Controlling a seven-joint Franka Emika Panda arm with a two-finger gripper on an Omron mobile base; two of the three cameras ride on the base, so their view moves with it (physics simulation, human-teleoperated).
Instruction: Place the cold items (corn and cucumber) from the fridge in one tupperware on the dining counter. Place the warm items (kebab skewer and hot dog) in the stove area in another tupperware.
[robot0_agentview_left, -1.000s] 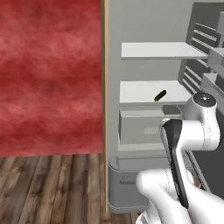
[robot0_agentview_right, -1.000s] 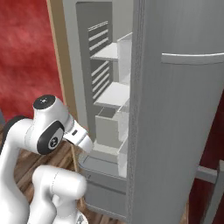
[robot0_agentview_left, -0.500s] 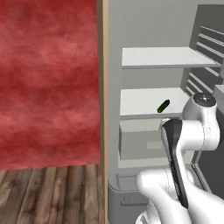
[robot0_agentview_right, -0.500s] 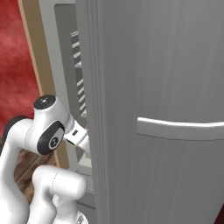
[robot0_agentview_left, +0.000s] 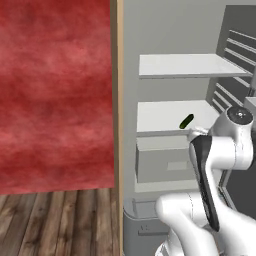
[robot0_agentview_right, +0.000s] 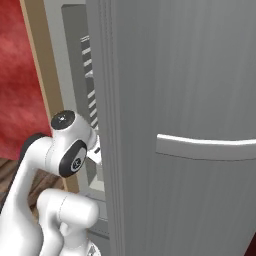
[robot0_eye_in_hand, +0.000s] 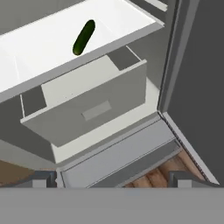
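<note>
2 white shelves (robot0_agentview_left: 185, 65) sit inside the open fridge (robot0_agentview_left: 131, 100), and the cucumber (robot0_agentview_left: 186, 121) lies on the lower 1, near its front edge toward the right side. In the hand view the cucumber (robot0_eye_in_hand: 84, 36) rests tilted on that shelf (robot0_eye_in_hand: 39, 48), just above a grey drawer (robot0_eye_in_hand: 92, 111) that stands pulled partway out. The end effector (robot0_eye_in_hand: 113, 178) hangs in front of the drawer and below the shelf, well apart from the cucumber, its 2 fingertips (robot0_eye_in_hand: 43, 179) spread wide with nothing between them. The arm (robot0_agentview_left: 210, 165) rises before the fridge interior in the left base view. In the right base view the grey fridge door (robot0_agentview_right: 190, 125) with its handle (robot0_agentview_right: 205, 148) stands close to the camera, beside the arm (robot0_agentview_right: 65, 150). A red wall (robot0_agentview_left: 55, 90) and wood floor (robot0_agentview_left: 55, 220) lie left of the fridge.
</note>
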